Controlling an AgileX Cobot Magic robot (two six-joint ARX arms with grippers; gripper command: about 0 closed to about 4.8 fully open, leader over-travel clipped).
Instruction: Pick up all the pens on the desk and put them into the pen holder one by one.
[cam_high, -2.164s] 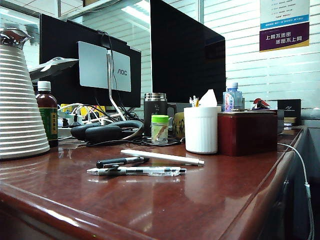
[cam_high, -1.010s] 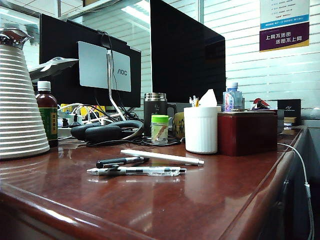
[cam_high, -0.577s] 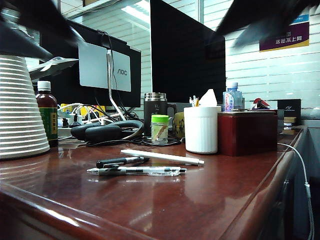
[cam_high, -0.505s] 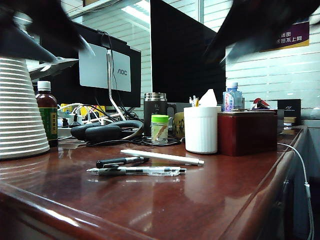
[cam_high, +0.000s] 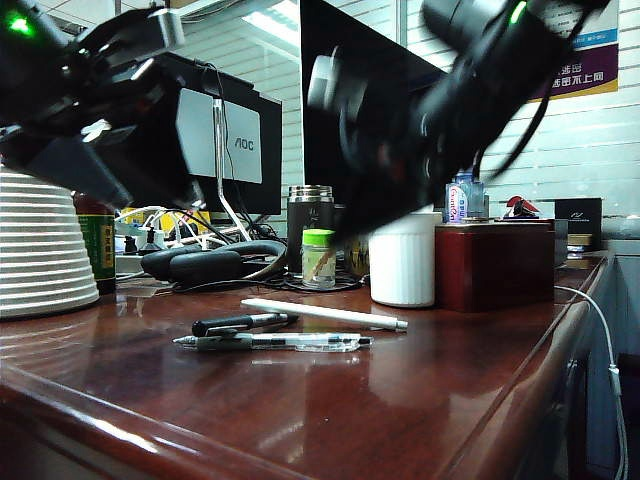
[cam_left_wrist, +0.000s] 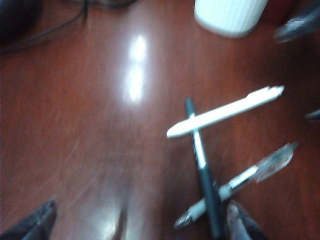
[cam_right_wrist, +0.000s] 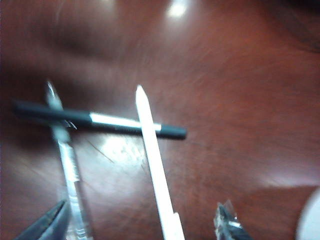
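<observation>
Three pens lie together mid-desk: the white pen (cam_high: 325, 313), the black pen (cam_high: 240, 323) and the clear pen (cam_high: 275, 342). The white ribbed pen holder (cam_high: 403, 262) stands behind them. Both arms hang blurred above the desk (cam_high: 420, 400). My left gripper (cam_high: 165, 185) is up at the left and my right gripper (cam_high: 355, 220) hangs in front of the holder. The left gripper (cam_left_wrist: 140, 227) is open over bare wood, beside the black pen (cam_left_wrist: 202, 170), clear pen (cam_left_wrist: 240, 182) and white pen (cam_left_wrist: 225, 111). The right gripper (cam_right_wrist: 139, 226) is open, with the white pen (cam_right_wrist: 155, 160) between its fingers' lines, untouched.
A dark red box (cam_high: 495, 265) stands right of the holder. A green-lidded jar (cam_high: 319, 258), a steel mug (cam_high: 310, 225), headphones with cables (cam_high: 210, 262), a brown bottle (cam_high: 97, 240) and a white ribbed kettle (cam_high: 40, 250) line the back. Monitors stand behind.
Both arms have swung in from the sides, the left over the left side, the right across the holder. The pens have not moved.
</observation>
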